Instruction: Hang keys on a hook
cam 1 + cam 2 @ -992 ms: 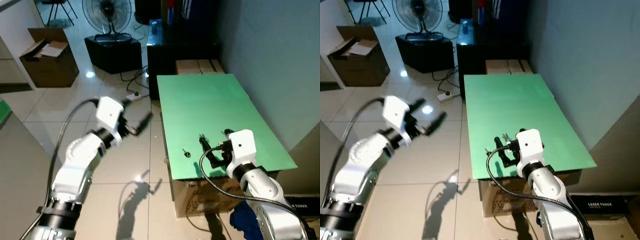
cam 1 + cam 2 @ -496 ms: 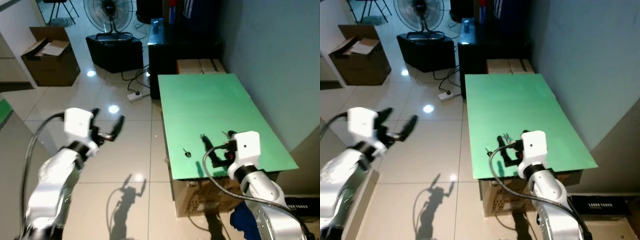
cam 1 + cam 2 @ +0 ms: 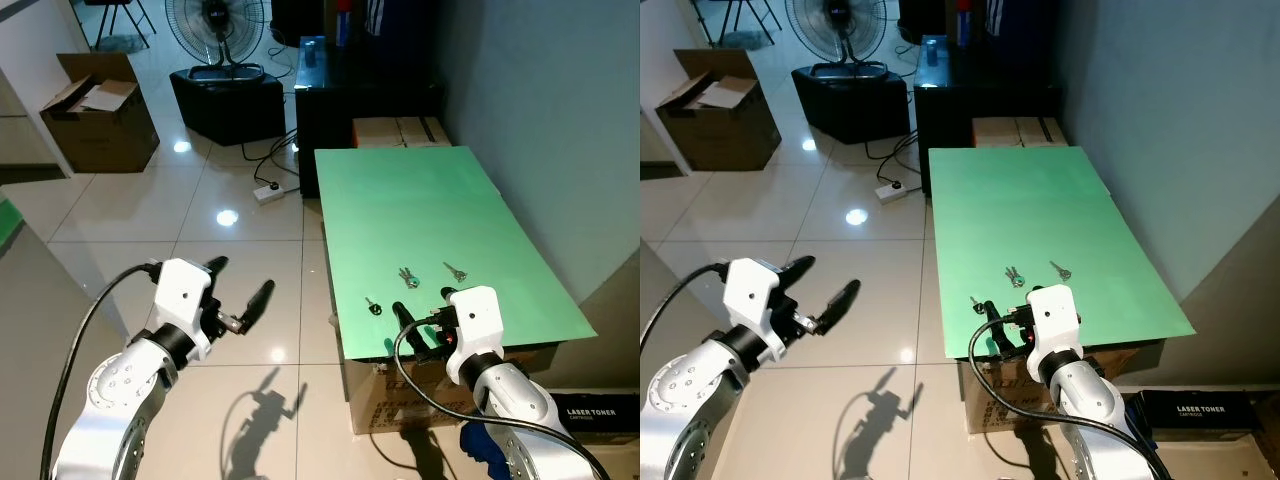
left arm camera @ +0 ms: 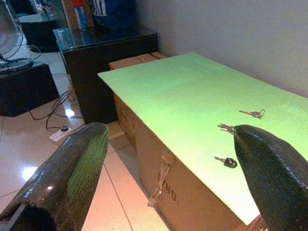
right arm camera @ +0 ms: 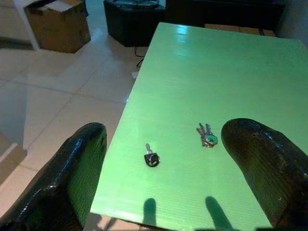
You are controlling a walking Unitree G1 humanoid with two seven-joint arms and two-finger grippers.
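Three keys lie near the front of the green table: a black-headed key, a bunch with a green tag and a single key. My right gripper hovers open at the table's near edge, just short of the keys, holding nothing. Its wrist view looks between its fingers at the black-headed key and the bunch. My left gripper hangs open over the tiled floor, left of the table. Its wrist view shows all three keys, the bunch in the middle.
A cardboard box props up the table. Behind it stand a black cabinet and a fan on a black box. A power strip with cables lies on the floor. An open carton sits back left. A grey wall runs along the right.
My left arm swung away from the table's side and lowered over the floor. My right gripper lowered a little at the near edge.
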